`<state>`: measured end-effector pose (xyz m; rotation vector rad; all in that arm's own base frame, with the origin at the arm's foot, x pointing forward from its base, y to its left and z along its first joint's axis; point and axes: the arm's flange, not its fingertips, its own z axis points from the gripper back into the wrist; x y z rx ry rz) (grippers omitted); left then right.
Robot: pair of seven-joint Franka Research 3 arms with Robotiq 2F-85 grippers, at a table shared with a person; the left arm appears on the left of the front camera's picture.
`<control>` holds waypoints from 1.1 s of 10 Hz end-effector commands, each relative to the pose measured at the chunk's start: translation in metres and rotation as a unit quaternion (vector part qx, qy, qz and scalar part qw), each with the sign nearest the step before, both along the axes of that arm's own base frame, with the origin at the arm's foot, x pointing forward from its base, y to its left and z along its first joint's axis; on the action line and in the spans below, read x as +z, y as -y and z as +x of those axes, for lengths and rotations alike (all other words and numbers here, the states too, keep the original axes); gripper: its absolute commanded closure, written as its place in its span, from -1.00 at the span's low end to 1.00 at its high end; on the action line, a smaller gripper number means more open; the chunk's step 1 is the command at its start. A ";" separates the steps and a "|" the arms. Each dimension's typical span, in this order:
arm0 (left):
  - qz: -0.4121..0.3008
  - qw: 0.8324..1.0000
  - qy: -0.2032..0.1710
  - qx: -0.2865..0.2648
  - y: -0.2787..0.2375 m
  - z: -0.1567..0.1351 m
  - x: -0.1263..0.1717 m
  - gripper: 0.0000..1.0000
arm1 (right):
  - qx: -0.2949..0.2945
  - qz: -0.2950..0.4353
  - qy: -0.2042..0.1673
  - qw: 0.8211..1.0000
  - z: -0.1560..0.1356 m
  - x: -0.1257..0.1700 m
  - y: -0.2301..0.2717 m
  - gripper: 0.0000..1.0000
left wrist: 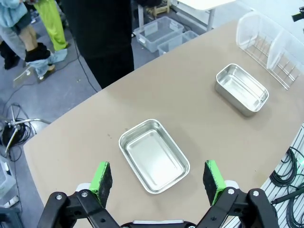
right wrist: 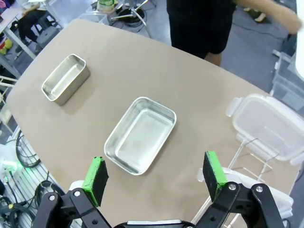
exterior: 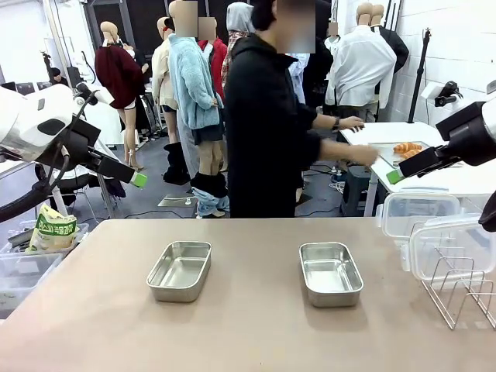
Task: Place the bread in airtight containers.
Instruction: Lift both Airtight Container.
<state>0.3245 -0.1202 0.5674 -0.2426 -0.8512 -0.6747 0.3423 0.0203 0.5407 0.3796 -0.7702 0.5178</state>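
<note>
Two empty steel airtight containers sit side by side on the tan table, one on the left and one on the right. The bread, golden croissants, lies on a white table behind the person, whose hand reaches toward it. My left gripper hangs open high above the table's left side, over the left container. On the opposite side my right gripper is also open and raised, looking down on the right container. Both hold nothing.
Clear plastic lids stand in a wire rack at the table's right edge. A yellow-green snack bag and clear bins sit off the table's left. A person in black stands at the far side.
</note>
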 end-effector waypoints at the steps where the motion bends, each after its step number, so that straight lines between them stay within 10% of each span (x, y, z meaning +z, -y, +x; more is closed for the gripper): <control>1: -0.002 1.000 0.001 -0.002 0.000 -0.001 0.001 -1.00 | 0.006 0.009 -0.001 1.000 0.000 0.000 -0.001 -1.00; 11: -0.002 1.000 0.001 -0.002 0.000 -0.001 0.001 -1.00 | 0.006 0.009 -0.001 1.000 0.000 0.000 -0.001 -1.00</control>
